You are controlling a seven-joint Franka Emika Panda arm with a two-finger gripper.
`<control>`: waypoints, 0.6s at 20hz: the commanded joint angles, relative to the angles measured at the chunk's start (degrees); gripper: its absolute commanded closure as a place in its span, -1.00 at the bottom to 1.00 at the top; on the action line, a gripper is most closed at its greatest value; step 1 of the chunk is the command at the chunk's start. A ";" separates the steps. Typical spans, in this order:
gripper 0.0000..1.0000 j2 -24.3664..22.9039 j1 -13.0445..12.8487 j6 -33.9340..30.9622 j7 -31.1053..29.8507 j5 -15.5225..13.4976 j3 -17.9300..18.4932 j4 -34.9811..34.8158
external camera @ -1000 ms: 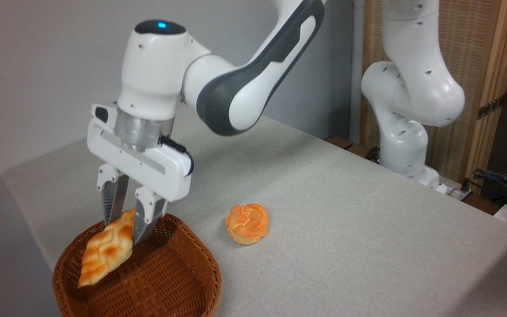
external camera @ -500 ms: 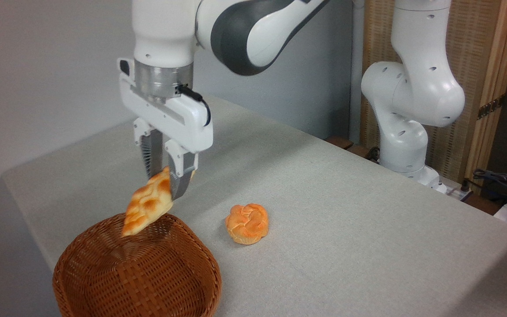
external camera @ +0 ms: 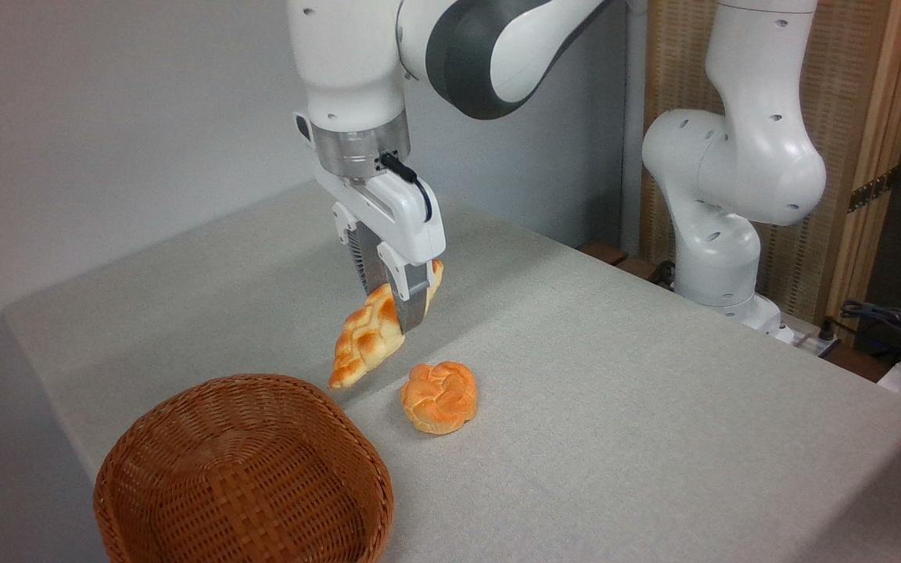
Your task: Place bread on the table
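Table [external camera: 654, 407]: grey cloth, bare landing room behind the knotted roll [external camera: 439, 396].
Wicker basket [external camera: 243, 469]: empty at the front corner.
Gripper [external camera: 397, 311]: fingers clamped near the loaf's upper end.
Braided bread [external camera: 368, 338]: hanging tilted, airborne, between basket and roll.

a plain pale grey wall [external camera: 106, 117] stands behind and left of the end effector [external camera: 392, 301]. well to its right, a woven screen in a light wooden frame [external camera: 881, 141], with dark cables [external camera: 888, 324] below.
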 commanded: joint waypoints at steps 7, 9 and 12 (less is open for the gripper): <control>-1.00 -0.13 -0.99 1.53 0.73 0.34 0.49 -0.90; -1.00 0.31 -0.99 2.15 0.73 0.34 0.49 -0.90; -1.00 0.40 -0.99 2.76 0.64 0.16 0.49 -0.55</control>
